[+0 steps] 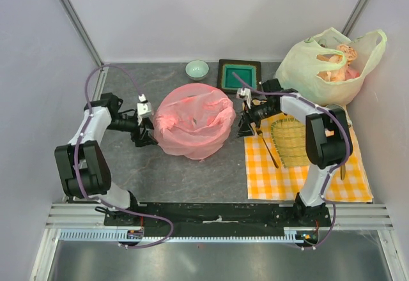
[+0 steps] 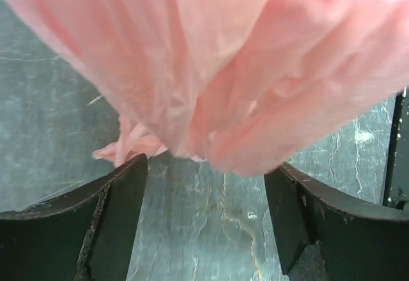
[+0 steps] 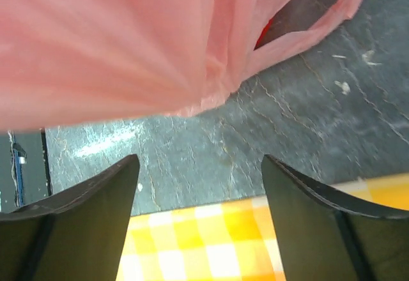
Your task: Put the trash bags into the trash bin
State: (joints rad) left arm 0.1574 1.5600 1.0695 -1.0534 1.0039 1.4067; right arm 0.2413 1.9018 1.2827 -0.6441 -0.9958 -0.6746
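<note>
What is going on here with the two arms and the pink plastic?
The two arms seem to be lining the red trash bin with a pink trash bag. The bag is draped over the bin and covers it almost fully; only a bit of red shows through a handle loop. The left gripper and the right gripper sit at either side of it, both open and holding nothing.

Seen from above and behind, the whole surface (image 1: 185, 179); both wrist views, close up, share the pink bag (image 2: 255, 70).
</note>
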